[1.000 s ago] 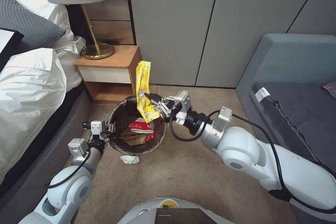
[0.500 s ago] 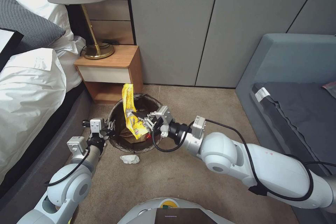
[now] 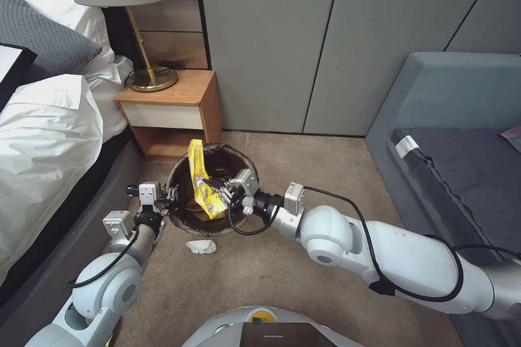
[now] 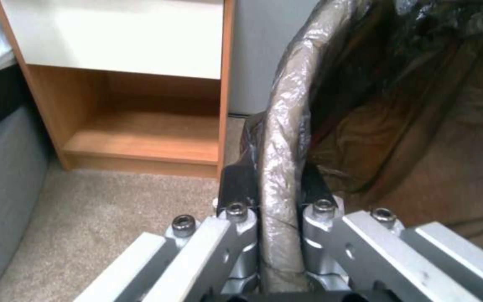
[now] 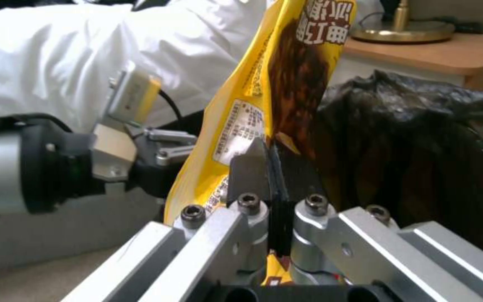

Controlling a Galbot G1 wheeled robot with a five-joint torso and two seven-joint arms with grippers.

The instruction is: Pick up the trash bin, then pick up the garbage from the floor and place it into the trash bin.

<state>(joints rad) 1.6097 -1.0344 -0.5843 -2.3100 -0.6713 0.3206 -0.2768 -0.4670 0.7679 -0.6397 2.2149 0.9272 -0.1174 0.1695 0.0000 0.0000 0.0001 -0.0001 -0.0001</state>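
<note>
Left wrist view shows left gripper (image 4: pixel 278 197) jaws clamping trash bin (image 4: pixel 286 126) rim; right gripper (image 5: pixel 275 167) pinches yellow wrapper (image 5: pixel 253 105).

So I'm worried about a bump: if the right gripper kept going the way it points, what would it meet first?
Probably the bin's far inner wall, near where the left gripper clamps the rim; the right gripper holds the yellow wrapper over the opening. Depth is unclear.

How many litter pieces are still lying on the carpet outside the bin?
1: a crumpled white scrap on the carpet just in front of the trash bin. More may lie hidden behind the arms or beyond view.
</note>
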